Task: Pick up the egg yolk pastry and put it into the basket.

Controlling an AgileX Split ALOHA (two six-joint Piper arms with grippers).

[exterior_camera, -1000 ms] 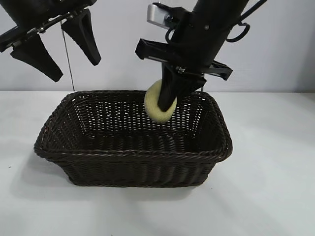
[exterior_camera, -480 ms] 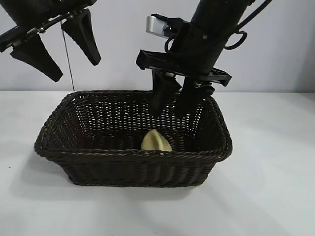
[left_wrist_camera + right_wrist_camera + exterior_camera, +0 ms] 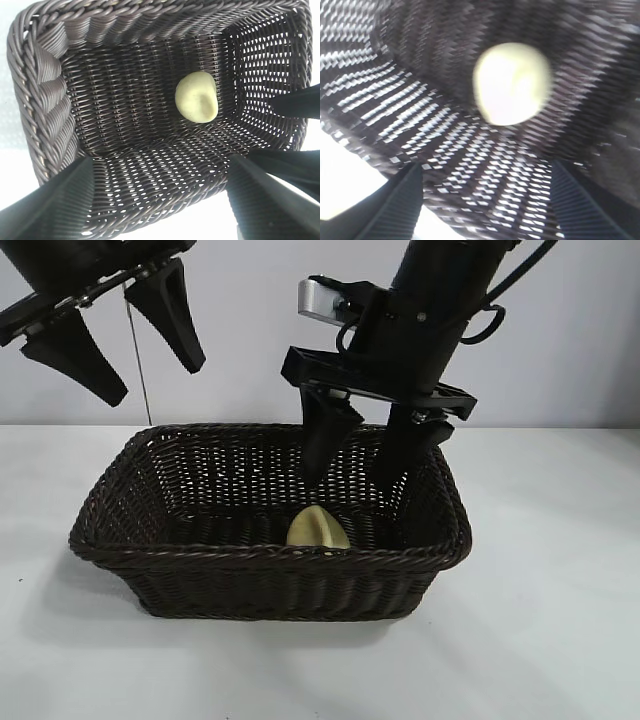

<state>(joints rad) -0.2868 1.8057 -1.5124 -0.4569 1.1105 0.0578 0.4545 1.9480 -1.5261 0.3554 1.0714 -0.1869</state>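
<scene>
The pale yellow egg yolk pastry lies on the floor of the dark brown wicker basket, close behind its front wall. The left wrist view looks down on the pastry inside the basket, and the right wrist view shows the pastry on the weave below. My right gripper hangs over the basket's back right part, open, with nothing between its fingers. My left gripper stays high at the upper left, open and empty.
The basket stands in the middle of a white table. A thin cable hangs down behind the left arm. A pale wall closes the back.
One second ago the right gripper held the pastry above the basket. It opened, the pastry dropped to the basket floor, and the fingers have since spread wider. The left arm has not moved.
</scene>
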